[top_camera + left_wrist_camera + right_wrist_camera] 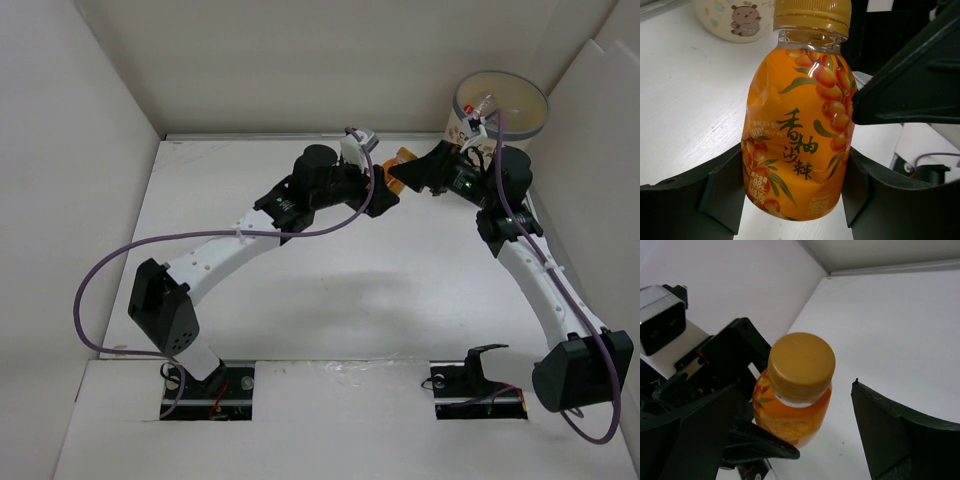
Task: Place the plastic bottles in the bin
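I have the left gripper (796,200) clamped on the lower body of the orange bottle (800,130), one finger on each side of the label, the cap pointing away from the wrist. My right gripper (795,432) stands wide apart with that bottle's cap between its fingers, clear of both. The bin (500,82) sits near, at the far right of the table (330,290)

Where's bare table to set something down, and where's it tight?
Free: the wide middle of the table between the left arm and right arm, and the far-left corner behind the left arm. Crowded: beside the bin, where the left hand and right hand meet around the orange bottle.
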Tool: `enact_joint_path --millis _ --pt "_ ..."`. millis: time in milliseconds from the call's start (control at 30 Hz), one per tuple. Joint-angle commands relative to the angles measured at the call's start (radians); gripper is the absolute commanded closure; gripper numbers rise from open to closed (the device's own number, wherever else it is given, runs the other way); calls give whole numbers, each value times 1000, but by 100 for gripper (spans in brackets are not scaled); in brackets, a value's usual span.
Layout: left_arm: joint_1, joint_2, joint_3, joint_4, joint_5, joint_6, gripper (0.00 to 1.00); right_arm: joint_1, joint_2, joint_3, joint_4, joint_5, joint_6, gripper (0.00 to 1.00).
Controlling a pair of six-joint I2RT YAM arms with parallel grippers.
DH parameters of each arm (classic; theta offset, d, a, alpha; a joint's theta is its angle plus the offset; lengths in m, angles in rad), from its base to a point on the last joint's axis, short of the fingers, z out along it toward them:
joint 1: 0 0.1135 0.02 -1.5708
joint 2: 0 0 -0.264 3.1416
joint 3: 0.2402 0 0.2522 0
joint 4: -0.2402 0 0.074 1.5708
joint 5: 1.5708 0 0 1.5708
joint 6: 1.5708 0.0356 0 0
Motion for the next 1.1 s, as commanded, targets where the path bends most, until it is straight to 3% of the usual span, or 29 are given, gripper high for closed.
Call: enact_joint_path --millis 0,67,233,300,333,367,467,500,733,867,1067 --pt "-4 -36 18 126 106 -62 100 19 -2 32 157 -35 40 0" --pt "-4 -47 29 148 115 -86 100 31 -2 23 189 -23 60 0" --pt "-4 -68 40 176 82 -105 100 66 16 14 220 -23 92 30" --pt "-4 -77 40 186 54 -105 100 75 16 -9 231 -23 108 36" --pt "-4 -88 40 187 37 -105 100 75 16 -10 248 -23 121 53" --pt "-4 -97 29 187 2 -105 88 85 16 -10 248 -23 122 66" --pt "-4 -108 29 187 -47 -123 30 94 7 0 248 5 122 100" --pt "-4 -108 18 187 -62 -123 0 94 7 0 248 19 122 100" --pt "-4 -151 30 27 -107 -123 0 -47 172 236 153 138 79 100" --pt "-4 -232 -57 -36 -160 -102 0 -219 339 436 153 198 88 100" --pt "-4 -381 -161 -131 -240 -118 0 -342 553 679 105 370 100 100"
